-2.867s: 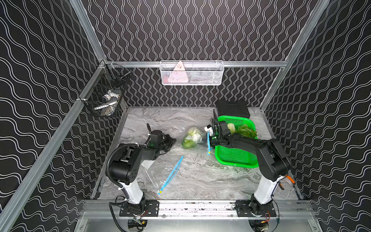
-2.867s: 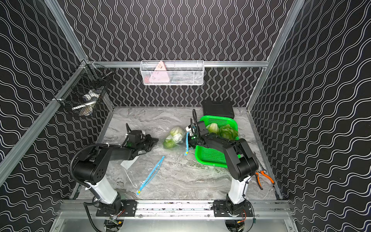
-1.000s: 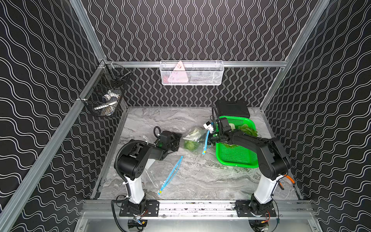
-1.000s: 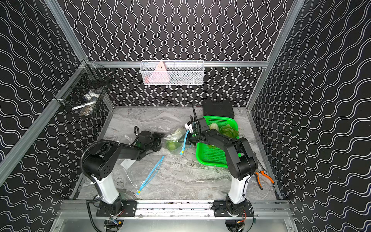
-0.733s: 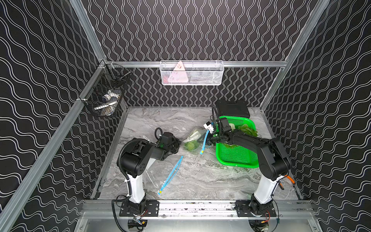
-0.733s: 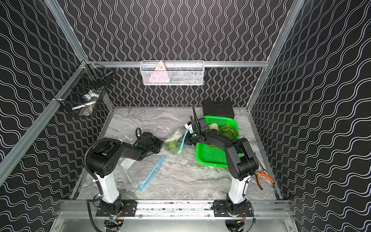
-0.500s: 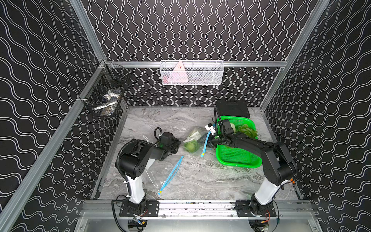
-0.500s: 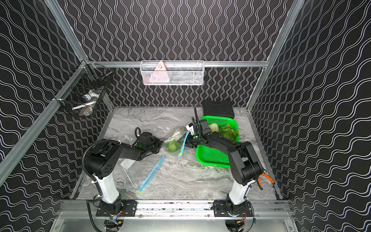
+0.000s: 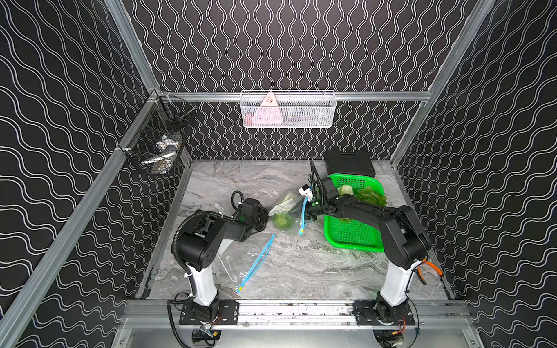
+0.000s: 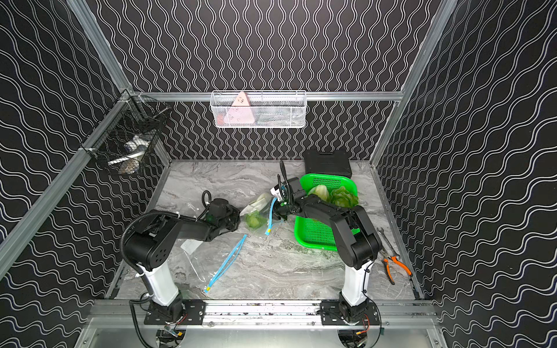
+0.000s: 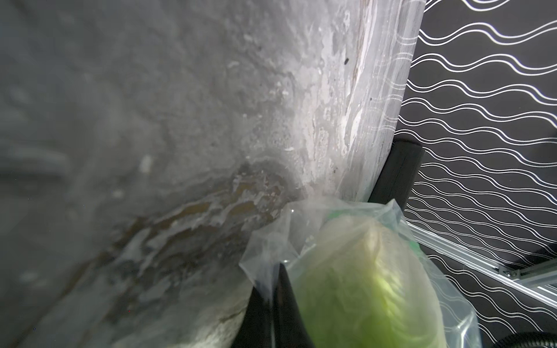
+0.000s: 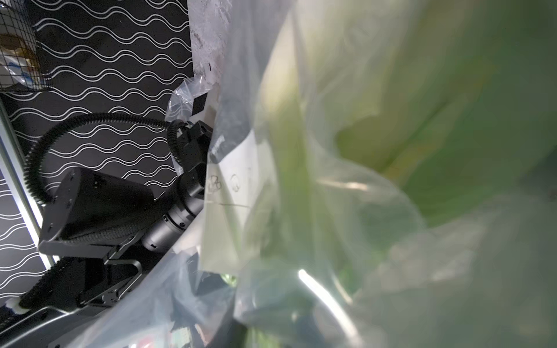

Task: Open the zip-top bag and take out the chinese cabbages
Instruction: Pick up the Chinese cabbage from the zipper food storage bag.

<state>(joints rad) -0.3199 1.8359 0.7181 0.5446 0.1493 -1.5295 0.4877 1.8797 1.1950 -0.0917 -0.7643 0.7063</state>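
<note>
The left gripper and right gripper each clamp film of the zip-top bag, stretched between them, a chinese cabbage inside nearer the left.

Enclosure walls: black, white wavy lines. Aluminium frame rails along edges and corners. Grey marbled bench. White wire basket on back wall, black wire basket on left wall.
</note>
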